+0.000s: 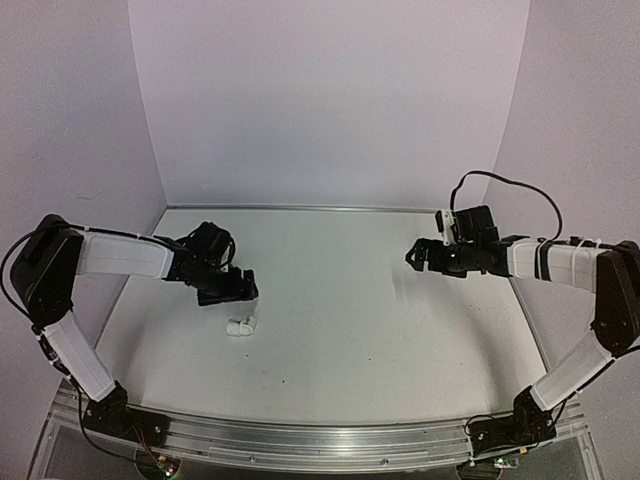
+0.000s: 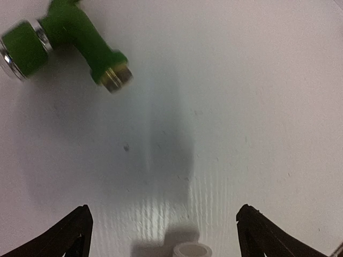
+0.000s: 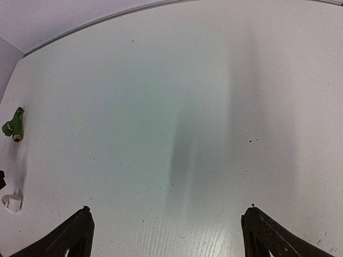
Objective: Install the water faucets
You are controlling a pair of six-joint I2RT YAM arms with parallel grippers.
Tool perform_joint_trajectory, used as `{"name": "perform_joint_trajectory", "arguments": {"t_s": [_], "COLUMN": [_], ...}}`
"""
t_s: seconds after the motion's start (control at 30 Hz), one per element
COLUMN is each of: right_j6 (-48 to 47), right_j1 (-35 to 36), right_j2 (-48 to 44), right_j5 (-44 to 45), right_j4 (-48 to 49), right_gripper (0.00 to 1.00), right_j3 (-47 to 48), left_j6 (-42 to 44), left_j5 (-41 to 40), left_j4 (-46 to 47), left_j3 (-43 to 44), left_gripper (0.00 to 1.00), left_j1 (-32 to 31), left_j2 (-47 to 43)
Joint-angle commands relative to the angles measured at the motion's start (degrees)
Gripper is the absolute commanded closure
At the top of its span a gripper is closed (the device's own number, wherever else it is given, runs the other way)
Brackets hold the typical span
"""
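Note:
The green tap (image 2: pixel 64 40) lies on its side on the white table, at the upper left of the left wrist view; it also shows small at the far left of the right wrist view (image 3: pixel 13 126). The arm hides it in the top view. The white pipe fitting (image 1: pixel 240 326) lies just in front of my left gripper (image 1: pixel 232 290). In the left wrist view the fitting (image 2: pixel 192 250) sits at the bottom edge between the open fingers, apart from them. My left gripper (image 2: pixel 163 235) is open and empty. My right gripper (image 1: pixel 415 257) is open and empty, hovering at the right, far from both parts.
The white table (image 1: pixel 350 330) is walled by pale panels at the back and sides. A metal rail (image 1: pixel 320 440) runs along the near edge. A black cable (image 1: pixel 510 185) loops above the right wrist.

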Motion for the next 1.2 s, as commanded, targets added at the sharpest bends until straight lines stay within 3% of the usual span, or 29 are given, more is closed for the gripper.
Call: {"name": "perform_joint_trajectory", "arguments": {"t_s": [0.0, 0.2, 0.3, 0.43, 0.63, 0.8, 1.0, 1.17], "right_j6": [1.4, 2.7, 3.7, 5.0, 4.8, 4.7, 5.7, 6.3], "right_j1": [0.6, 1.1, 1.2, 1.4, 1.3, 1.4, 1.5, 1.7], "right_j2": [-0.2, -2.2, -3.9, -6.1, -6.7, -6.1, -6.1, -5.6], "right_j5": [-2.6, -3.8, -3.6, -3.3, -4.2, -4.8, -5.6, -5.9], "right_j4": [1.1, 1.1, 1.2, 1.2, 1.3, 1.5, 2.6, 2.9], "right_gripper": [0.02, 0.02, 0.02, 0.02, 0.02, 0.02, 0.02, 0.02], "right_j3": [1.7, 1.0, -0.2, -1.5, -1.2, -0.8, -1.4, -1.9], "left_j6": [0.5, -2.7, -5.9, -10.4, -12.3, -14.3, -13.4, -10.2], "left_j5": [-22.7, -25.7, -26.9, -28.3, -17.8, -13.5, -13.3, -14.5], "left_j4": [-8.7, -18.4, -21.0, -21.1, -20.0, -16.2, -15.7, -15.2], "left_j3": [14.2, 34.2, 38.9, 39.2, 37.5, 33.9, 32.9, 32.5], "left_gripper": [0.02, 0.0, 0.0, 0.0, 0.13, 0.17, 0.21, 0.34], "left_j1": [2.2, 8.5, 10.1, 10.6, 12.8, 12.9, 12.9, 12.8], "left_j2": [6.1, 20.3, 23.4, 24.2, 25.4, 24.6, 26.1, 25.7]}}
